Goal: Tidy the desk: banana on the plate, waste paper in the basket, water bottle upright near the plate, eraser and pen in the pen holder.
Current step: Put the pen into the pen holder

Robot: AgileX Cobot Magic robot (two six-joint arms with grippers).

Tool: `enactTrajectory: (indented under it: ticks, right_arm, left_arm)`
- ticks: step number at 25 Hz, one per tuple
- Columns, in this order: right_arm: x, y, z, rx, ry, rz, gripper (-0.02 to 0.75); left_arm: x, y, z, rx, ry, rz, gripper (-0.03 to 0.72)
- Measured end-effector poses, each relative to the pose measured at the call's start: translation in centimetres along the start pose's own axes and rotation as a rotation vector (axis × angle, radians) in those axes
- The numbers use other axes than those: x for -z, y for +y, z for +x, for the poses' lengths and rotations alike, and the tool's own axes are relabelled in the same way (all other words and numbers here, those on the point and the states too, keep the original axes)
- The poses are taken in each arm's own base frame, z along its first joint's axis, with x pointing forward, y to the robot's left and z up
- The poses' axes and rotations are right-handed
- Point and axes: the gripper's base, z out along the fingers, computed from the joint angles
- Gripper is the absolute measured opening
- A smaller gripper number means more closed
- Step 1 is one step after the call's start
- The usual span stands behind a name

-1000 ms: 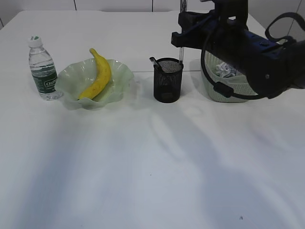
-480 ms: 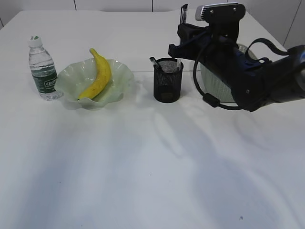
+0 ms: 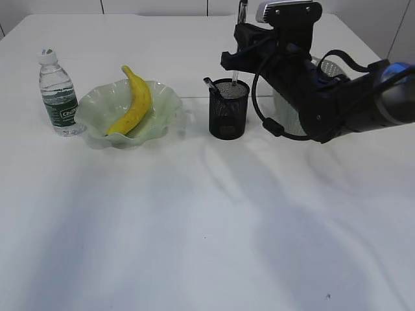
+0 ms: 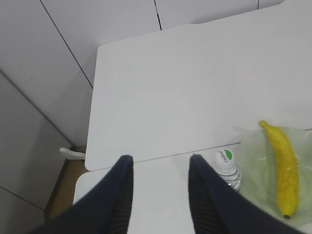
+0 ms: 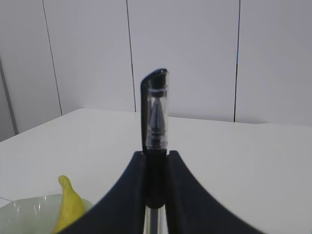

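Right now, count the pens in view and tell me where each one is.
2. One pen already leans in the black mesh pen holder. The other pen stands upright in the right hand, its lower end in the holder. More could be hidden inside the mesh.

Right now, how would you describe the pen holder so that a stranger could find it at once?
On the white desk, look at the row of objects along the far side: bottle, green wavy plate, then a dark cup. The pen holder stands upright between the plate and the sage-green basket, under the right pincer gripping a pen. It is the only black mesh cylinder.
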Motion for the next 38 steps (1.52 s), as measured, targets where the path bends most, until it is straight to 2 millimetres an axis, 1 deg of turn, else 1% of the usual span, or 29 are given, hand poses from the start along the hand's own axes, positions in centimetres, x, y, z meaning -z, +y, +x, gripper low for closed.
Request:
enactTrajectory:
  ticks: [8, 14, 20, 25, 30, 38]
  right_arm:
    - [-1.6, -0.2, 0.9, -0.003, -0.013, 0.006, 0.065]
    - [-2.0, -1.2, 1.6, -0.002, -0.007, 0.028, 0.065]
    - [-2.4, -1.6, 3.1, -0.002, 0.028, 0.037, 0.065]
    - [-3.3, -1.7, 2.9, 0.005, 0.004, 0.039, 0.065]
    - [-4.3, -1.7, 2.8, 0.006, 0.019, 0.039, 0.065]
    - [-4.8, -1.8, 5.0, 0.009, 0.089, 0.038, 0.066]
  left_arm:
    - [0.0, 0.0, 0.0, -0.003, 0.001, -0.003, 0.26]
    - [0.0, 0.0, 0.0, -0.003, 0.001, -0.003, 0.26]
    - [0.0, 0.0, 0.0, -0.003, 0.001, -0.003, 0.26]
    - [0.0, 0.0, 0.0, -0.004, -0.001, -0.004, 0.26]
    - [0.0, 0.0, -0.1, -0.004, -0.006, -0.005, 0.26]
    - [0.0, 0.1, -0.2, -0.005, -0.024, -0.009, 0.26]
